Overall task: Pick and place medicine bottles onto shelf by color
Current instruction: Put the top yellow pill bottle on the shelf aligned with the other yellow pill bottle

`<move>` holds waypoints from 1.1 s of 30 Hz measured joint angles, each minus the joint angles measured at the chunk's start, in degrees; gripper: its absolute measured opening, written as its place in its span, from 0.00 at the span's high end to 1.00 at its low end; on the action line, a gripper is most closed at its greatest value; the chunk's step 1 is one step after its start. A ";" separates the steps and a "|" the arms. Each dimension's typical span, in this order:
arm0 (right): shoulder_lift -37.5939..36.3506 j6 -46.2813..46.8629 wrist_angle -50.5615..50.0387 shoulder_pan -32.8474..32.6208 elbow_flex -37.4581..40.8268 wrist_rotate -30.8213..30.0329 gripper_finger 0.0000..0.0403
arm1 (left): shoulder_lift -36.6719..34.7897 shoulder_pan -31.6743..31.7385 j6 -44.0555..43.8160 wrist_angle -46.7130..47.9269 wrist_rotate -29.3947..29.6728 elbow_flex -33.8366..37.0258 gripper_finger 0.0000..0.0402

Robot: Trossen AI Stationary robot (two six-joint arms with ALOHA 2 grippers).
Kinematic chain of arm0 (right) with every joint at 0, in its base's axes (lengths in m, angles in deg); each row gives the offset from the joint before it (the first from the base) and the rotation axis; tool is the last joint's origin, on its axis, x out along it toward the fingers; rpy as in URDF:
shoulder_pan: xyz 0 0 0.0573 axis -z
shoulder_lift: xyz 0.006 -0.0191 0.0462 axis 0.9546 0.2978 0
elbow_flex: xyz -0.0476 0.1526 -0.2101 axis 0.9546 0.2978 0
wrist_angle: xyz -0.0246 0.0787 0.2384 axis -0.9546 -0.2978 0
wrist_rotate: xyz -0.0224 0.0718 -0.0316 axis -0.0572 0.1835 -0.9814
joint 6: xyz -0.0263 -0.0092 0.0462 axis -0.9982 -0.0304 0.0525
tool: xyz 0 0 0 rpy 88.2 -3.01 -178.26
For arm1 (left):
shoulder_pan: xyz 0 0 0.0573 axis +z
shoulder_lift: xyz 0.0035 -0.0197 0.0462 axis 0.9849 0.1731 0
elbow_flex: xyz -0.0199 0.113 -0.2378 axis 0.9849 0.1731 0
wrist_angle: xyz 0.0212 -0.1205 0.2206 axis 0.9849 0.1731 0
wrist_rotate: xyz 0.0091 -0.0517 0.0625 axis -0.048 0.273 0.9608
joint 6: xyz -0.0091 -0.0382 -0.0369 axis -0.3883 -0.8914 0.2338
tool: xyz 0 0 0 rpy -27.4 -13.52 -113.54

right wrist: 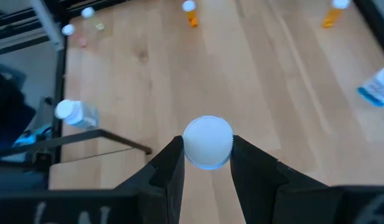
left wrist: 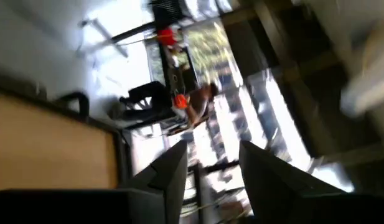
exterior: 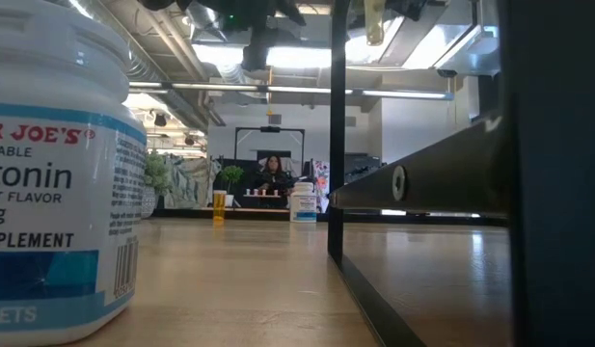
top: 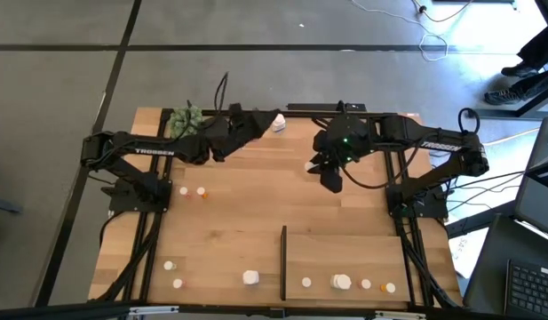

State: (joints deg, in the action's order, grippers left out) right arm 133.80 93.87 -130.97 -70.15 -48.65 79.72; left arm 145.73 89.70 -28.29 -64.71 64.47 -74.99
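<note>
From above: a wooden counter (top: 256,204) carries two dark arms. Nine medicine bottles stand in plain sight. Two sit at mid left, one white (top: 184,190) and one orange (top: 202,191). Three white ones are along the near left edge, the rightmost of them chunkier (top: 250,278). Four stand on the shelf (top: 345,253), a pale panel at near right with a black strip on its left side; one of these is orange (top: 389,287). The left claw (top: 270,117) reaches to the far centre, next to a small white object (top: 279,124) that cannot be identified. A green plant ball (top: 186,120) lies at the far left. The right claw (top: 331,180) hangs over the counter's right of centre.

From counter height: a large white labelled bottle (exterior: 56,173) fills the near left. Farther off stand an orange bottle (exterior: 219,205) and a white one with a blue label (exterior: 303,202). A person (exterior: 273,173) sits in the room beyond.

Left wrist: the left claw (left wrist: 213,168) is released, its fingers apart with nothing between them.

Right wrist: the right claw (right wrist: 207,155) is grasping a white-capped bottle (right wrist: 207,140), one finger pressed against each side, above bare wood. Six more bottles dot the counter beyond.
</note>
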 joint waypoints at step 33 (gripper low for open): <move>0.20 -9.58 12.73 -8.00 18.63 19.16 0.71 | -2.80 -14.93 78.16 48.22 3.21 -14.84 0.65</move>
State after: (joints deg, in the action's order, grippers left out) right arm 134.00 84.29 -118.24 -78.15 -30.03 98.87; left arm 142.94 74.77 49.87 -16.49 67.68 -89.83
